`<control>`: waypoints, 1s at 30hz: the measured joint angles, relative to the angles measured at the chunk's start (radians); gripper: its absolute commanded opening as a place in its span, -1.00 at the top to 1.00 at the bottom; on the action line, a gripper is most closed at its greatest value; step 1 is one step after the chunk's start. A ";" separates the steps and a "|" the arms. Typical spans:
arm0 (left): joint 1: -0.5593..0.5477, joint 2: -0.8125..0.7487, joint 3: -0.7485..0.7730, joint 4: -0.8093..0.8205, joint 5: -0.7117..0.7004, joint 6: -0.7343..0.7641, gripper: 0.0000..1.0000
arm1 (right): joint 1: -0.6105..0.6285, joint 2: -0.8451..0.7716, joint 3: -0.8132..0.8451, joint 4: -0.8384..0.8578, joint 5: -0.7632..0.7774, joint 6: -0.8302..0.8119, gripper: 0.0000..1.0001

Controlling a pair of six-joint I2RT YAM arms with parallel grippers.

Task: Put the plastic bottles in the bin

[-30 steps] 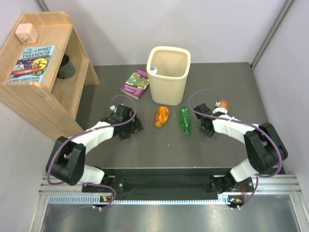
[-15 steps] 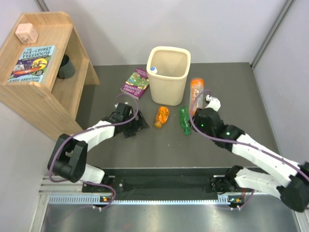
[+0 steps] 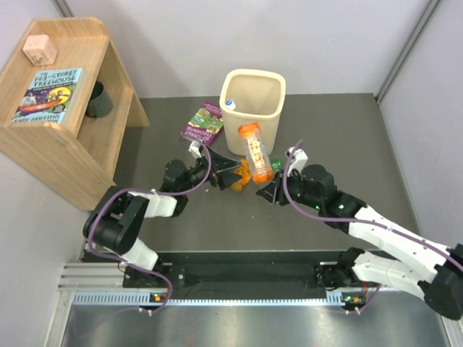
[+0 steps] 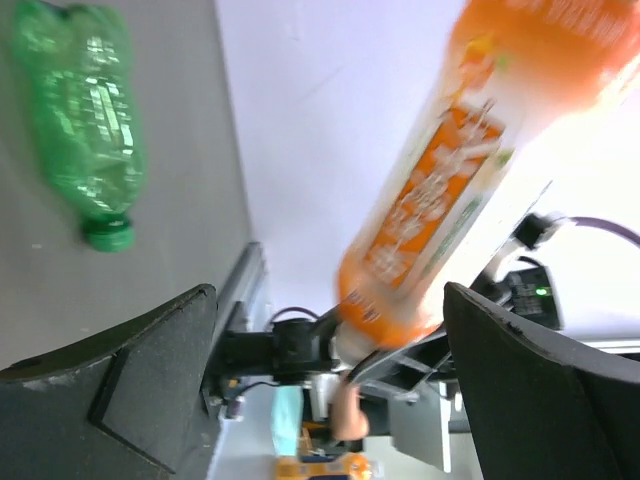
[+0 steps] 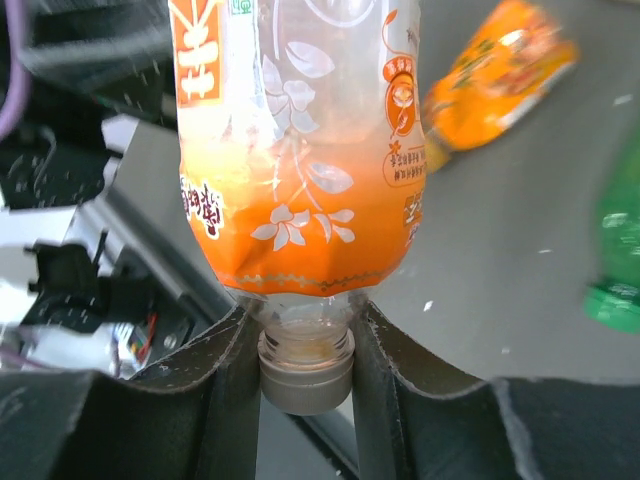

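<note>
The cream bin [image 3: 253,119] stands at the back centre, with the clear white-capped bottle [image 3: 230,103] inside at its left rim. My right gripper [image 3: 270,181] [image 5: 305,365] is shut on the neck and cap of an orange bottle [image 3: 255,150] [image 5: 300,140], held in the air in front of the bin. A second orange bottle [image 3: 244,173] [image 5: 500,70] lies on the table. My left gripper [image 3: 226,173] [image 4: 330,385] is open and empty just left of the held one. The green bottle [image 4: 85,120] [image 5: 622,250] lies on the table, mostly hidden under my right gripper in the top view.
A purple-green book [image 3: 202,124] lies left of the bin. A wooden shelf [image 3: 51,155] stands at the far left with a dark cup [image 3: 98,101], a book [image 3: 51,94] and a pink block [image 3: 39,49]. Walls close the back and right.
My right arm has lifted an orange bottle from the right and swung it to the centre in front of the bin. My left gripper has risen and moved right, towards the held orange bottle.
</note>
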State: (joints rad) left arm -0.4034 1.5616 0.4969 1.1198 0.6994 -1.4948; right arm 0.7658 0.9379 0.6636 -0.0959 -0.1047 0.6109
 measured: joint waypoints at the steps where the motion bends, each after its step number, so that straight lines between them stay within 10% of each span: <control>1: 0.000 0.005 0.002 0.021 0.006 -0.027 -0.97 | 0.010 0.020 0.003 0.011 -0.017 0.000 1.00; 11: 0.001 -0.126 0.068 0.099 0.044 0.033 -0.97 | 0.096 0.171 0.084 0.085 -0.113 -0.010 1.00; 14: 0.002 -0.158 0.097 0.071 0.052 0.097 -0.48 | 0.103 0.171 0.102 0.113 -0.131 -0.011 0.97; 18: 0.003 -0.174 0.141 -0.033 0.074 0.200 0.90 | 0.110 0.171 0.120 0.114 -0.145 -0.025 0.68; 19: 0.003 -0.177 0.151 -0.059 0.079 0.215 1.00 | 0.110 0.172 0.123 0.111 -0.145 -0.026 0.24; 23: -0.005 -0.194 0.194 -0.162 0.098 0.298 1.00 | 0.111 0.190 0.128 0.080 -0.155 -0.033 -0.99; 30: -0.002 -0.197 0.388 -0.443 -0.002 0.500 1.00 | 0.121 0.084 0.129 -0.033 0.031 -0.035 -0.99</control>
State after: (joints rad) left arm -0.4053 1.3643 0.8845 0.6773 0.6975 -0.9947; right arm 0.8871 1.0218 0.7921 -0.1287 -0.0738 0.5762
